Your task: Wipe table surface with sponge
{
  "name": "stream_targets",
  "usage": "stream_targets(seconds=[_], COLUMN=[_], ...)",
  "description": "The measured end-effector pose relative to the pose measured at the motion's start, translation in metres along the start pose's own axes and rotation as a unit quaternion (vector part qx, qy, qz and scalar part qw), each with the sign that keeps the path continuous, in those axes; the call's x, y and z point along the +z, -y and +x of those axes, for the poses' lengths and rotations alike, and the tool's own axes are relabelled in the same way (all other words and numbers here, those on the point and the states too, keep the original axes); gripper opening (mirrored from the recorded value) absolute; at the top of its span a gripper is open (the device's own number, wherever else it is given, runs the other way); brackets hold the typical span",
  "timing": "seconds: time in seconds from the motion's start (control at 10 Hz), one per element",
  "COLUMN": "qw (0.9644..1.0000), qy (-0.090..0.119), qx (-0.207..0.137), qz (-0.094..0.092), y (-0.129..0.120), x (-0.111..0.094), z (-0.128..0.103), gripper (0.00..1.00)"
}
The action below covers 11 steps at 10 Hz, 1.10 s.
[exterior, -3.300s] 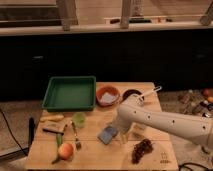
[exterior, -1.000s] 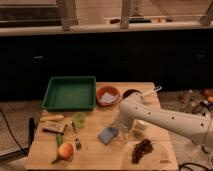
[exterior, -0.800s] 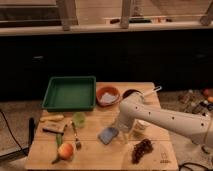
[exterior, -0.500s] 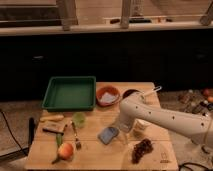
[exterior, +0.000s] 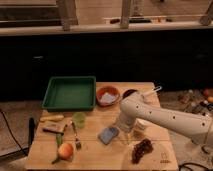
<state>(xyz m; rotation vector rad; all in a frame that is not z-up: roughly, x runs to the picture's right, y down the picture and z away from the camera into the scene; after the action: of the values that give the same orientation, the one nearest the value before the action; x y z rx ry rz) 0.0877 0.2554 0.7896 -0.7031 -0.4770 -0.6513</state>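
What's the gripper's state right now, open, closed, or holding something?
Gripper: down at the table surface, just right of the blue-grey sponge; holding nothing, but open or closed cannot be told.

You have one counter carrying one green tray, one orange bowl, one green cup, one sponge, one fork, one round fruit and one dark grape cluster. Your one gripper sits just right of the sponge.
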Motion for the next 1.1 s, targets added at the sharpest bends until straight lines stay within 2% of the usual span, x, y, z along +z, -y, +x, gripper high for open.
stream_targets(seconds=[0.2, 0.7, 1.1], qw=[1.0000, 0.9997, 0.9995], qy=[0.002, 0.017, 0.018], qx=[-0.002, -0.002, 0.007], qz=[-0.003, 0.018, 0.024], y=[0.000, 0.017, 0.027], x=[0.000, 0.003, 0.011], z=[0.001, -0.009, -0.017], gripper=[0.80, 0.80, 0.80])
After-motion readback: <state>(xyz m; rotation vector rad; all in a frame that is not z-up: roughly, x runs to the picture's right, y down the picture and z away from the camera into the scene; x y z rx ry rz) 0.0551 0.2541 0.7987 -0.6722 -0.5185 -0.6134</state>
